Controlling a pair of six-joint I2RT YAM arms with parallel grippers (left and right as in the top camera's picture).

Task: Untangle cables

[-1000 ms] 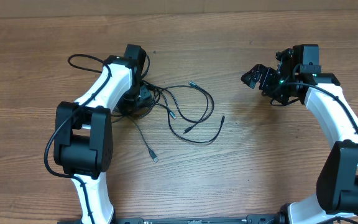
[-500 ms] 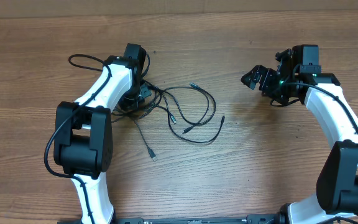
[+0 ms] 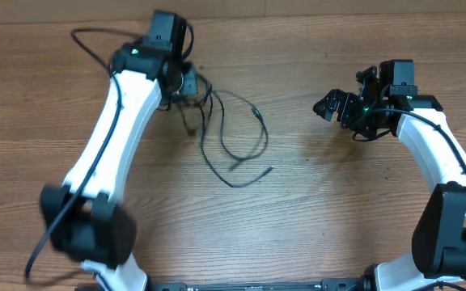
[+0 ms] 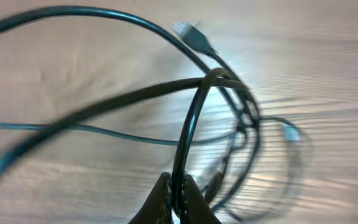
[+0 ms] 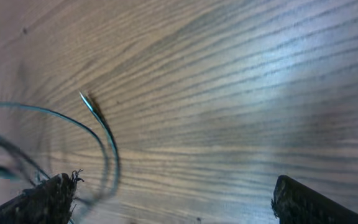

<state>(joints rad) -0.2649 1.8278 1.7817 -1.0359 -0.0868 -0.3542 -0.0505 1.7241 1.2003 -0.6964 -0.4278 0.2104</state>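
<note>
Drawing one strand out of the tangle, far left on the desk (image 3: 314,202).
The left arm (image 3: 116,121) reaches far, while the right arm (image 3: 435,145) sits bent, well apart. The cables (image 3: 202,121) trail loose loops from far left toward the middle. The left fingers (image 4: 159,200) are pinched tight on one strand, and the right fingers (image 5: 45,198) gape wide, empty. Next, probably, the right pins a loop while the left pulls.

**Head count at the desk**

One wooden desk (image 3: 322,226). Two arms, the left arm (image 3: 118,121) and the right arm (image 3: 432,142), each with one pincer: left pincer (image 3: 186,81), right pincer (image 3: 336,105). One tangle of thin black cables (image 3: 217,137); I can't count the separate cords. Two plugs show clearly: one plug end (image 3: 255,109), another plug end (image 3: 269,169).
</note>
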